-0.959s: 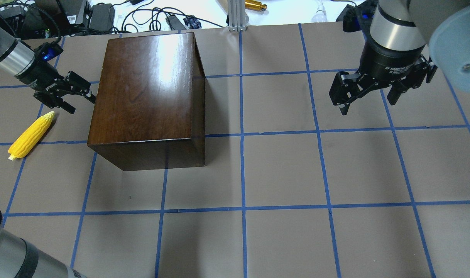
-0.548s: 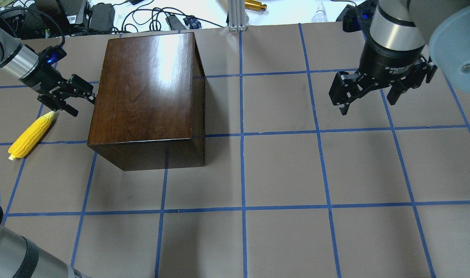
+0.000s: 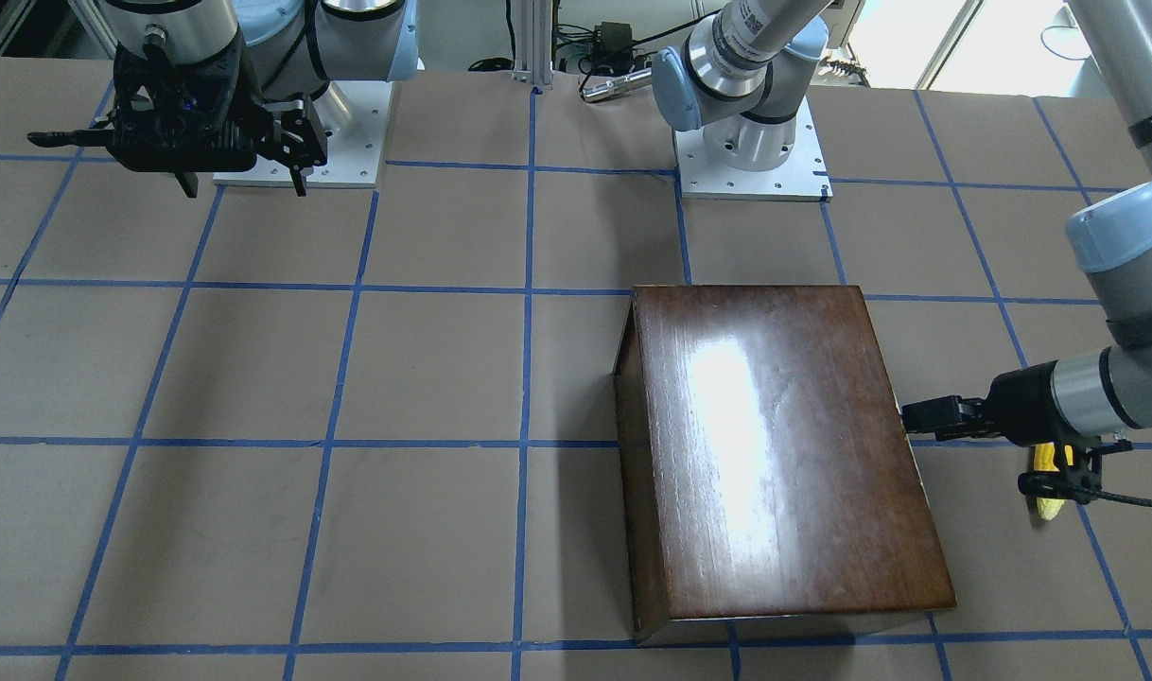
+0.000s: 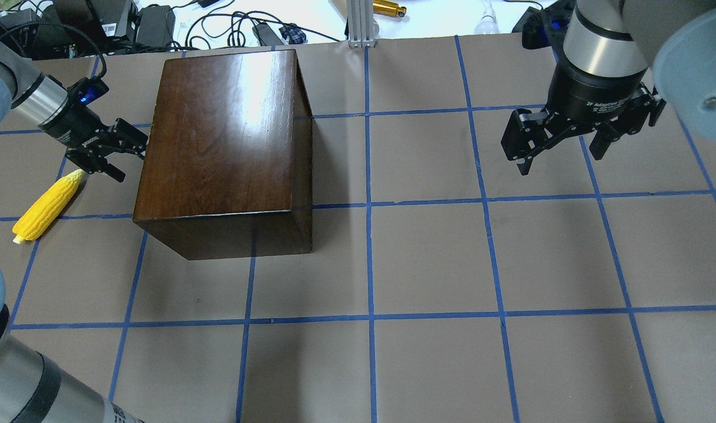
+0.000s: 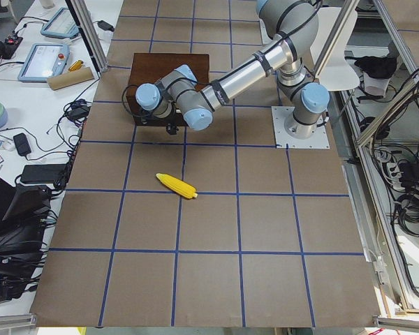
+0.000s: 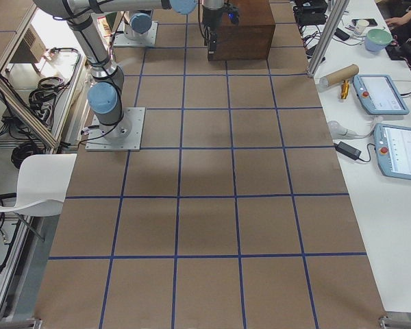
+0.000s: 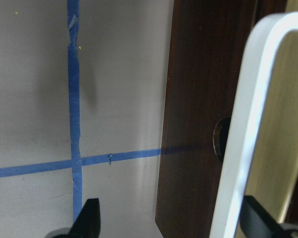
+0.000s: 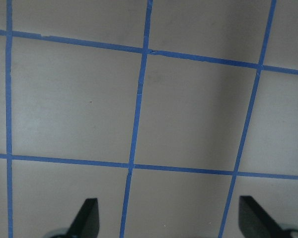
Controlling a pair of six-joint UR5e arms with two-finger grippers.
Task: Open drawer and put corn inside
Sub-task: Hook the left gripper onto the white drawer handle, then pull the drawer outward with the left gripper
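The glossy dark-brown box [image 4: 223,147] stands left of centre, and its drawer is shut. The dark panel [image 7: 198,99] on the box's left side shows just right of the middle in the left wrist view, with a small round fitting [image 7: 219,145] on it. My left gripper [image 4: 131,163] is open and low, right at that left side; it also shows in the front-facing view [image 3: 909,416]. The yellow corn [image 4: 46,205] lies on the table just behind and to the left of it, partly hidden by the arm in the front-facing view [image 3: 1049,501]. My right gripper [image 4: 561,154] is open and empty, hovering far right.
Blue tape lines grid the brown table [image 4: 428,258]. Cables and power bricks [image 4: 152,23] lie past the far edge. A pale, white-edged thing [image 7: 268,124] close to the lens hides the right part of the left wrist view. Arm bases [image 3: 751,142] stand at the robot's side.
My left gripper has moved a little lower beside the box's left side. The corn, box and right arm have not moved.
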